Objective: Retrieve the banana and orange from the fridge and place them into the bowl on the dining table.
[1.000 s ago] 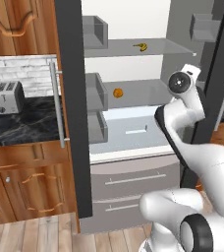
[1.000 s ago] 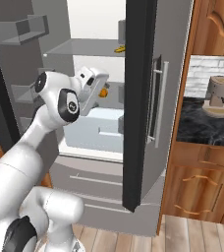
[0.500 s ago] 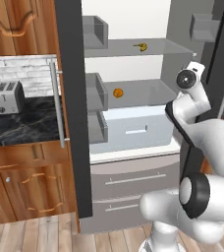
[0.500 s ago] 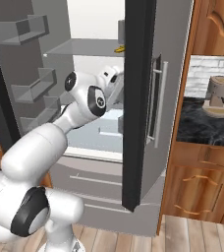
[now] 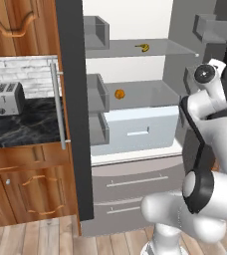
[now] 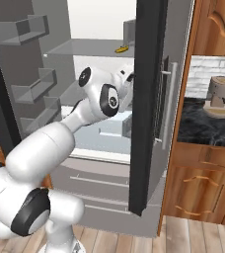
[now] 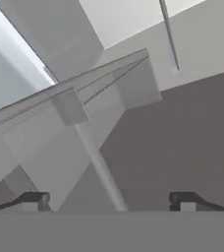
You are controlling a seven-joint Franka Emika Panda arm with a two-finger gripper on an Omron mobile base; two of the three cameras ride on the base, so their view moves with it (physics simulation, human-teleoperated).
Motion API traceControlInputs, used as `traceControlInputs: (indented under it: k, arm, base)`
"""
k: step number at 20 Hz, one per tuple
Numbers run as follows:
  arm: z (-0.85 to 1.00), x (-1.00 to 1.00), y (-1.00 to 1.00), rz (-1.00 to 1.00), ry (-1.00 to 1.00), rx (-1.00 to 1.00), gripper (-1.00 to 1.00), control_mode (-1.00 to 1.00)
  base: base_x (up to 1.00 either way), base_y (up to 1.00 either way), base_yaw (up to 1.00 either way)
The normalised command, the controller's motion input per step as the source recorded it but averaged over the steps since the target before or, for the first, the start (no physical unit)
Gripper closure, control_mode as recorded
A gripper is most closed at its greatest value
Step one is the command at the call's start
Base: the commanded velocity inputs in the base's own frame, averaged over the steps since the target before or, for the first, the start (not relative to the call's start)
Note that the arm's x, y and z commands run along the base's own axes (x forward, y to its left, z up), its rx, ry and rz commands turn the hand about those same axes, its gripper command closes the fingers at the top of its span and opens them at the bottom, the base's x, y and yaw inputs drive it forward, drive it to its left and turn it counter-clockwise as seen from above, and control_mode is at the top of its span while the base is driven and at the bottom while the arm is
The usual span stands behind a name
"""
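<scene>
- The banana [image 5: 143, 48] lies on the top grey shelf of the open fridge [image 5: 135, 129], towards the back, small and yellow against the white rear wall; from the right base camera it shows as a yellow sliver [image 6: 121, 49] just left of the dark door edge.
- The orange [image 5: 119, 93] sits alone on the shelf below, a little left of the banana's spot and well apart from it.
- Under the orange's shelf is a pale crisper drawer [image 5: 135, 130] (closed, so I cannot see what is in it), and below that the two grey outer drawers [image 5: 130, 191], shut as well.
- The door bins [image 5: 96, 92] on the left door look bare as far as their open tops show; the right door's bins [image 5: 205, 27] are partly cut off by the frame.
- The arm's white wrist [image 5: 207, 89] stands up by the right door, beside the shelves and touching neither fruit.
- The gripper [image 7: 109, 201] has its two dark tips spread wide, with nothing between them; past them are grey door bins and panels at a steep tilt.
- In the right base view the hand [image 6: 127, 86] is half hidden behind the dark door edge.
- A toaster [image 5: 7, 97] sits on the black counter at left; a coffee machine [image 6: 219, 96] stands on the counter at right.
</scene>
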Motion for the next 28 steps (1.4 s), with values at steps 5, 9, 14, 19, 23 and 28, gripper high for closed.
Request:
traceControlInputs:
  k: [5,9,14,19,23,28]
  arm:
    - [-0.35,-0.74,-1.0,-0.23,0.03,0.02,-1.0,-1.0]
    - [-0.12,-0.39,-0.96,-0.16,0.01,0.04,-1.0,-1.0]
    - [0.51,-0.7,0.18,0.0,-0.09,0.01,-1.0,-1.0]
    - [0.6,-0.43,0.91,0.0,-0.23,0.02,-1.0,-1.0]
    - [-0.08,-0.03,0.86,0.0,-0.07,0.34,-1.0,-1.0]
    - [-0.04,-0.25,0.8,0.0,-0.01,0.54,-1.0,-1.0]
  base:
    - [0.0,0.0,0.0]
    - [0.0,0.0,0.0]
    - [0.0,0.0,0.0]
    - [0.0,0.0,0.0]
    - [0.0,0.0,0.0]
    - [0.0,0.0,0.0]
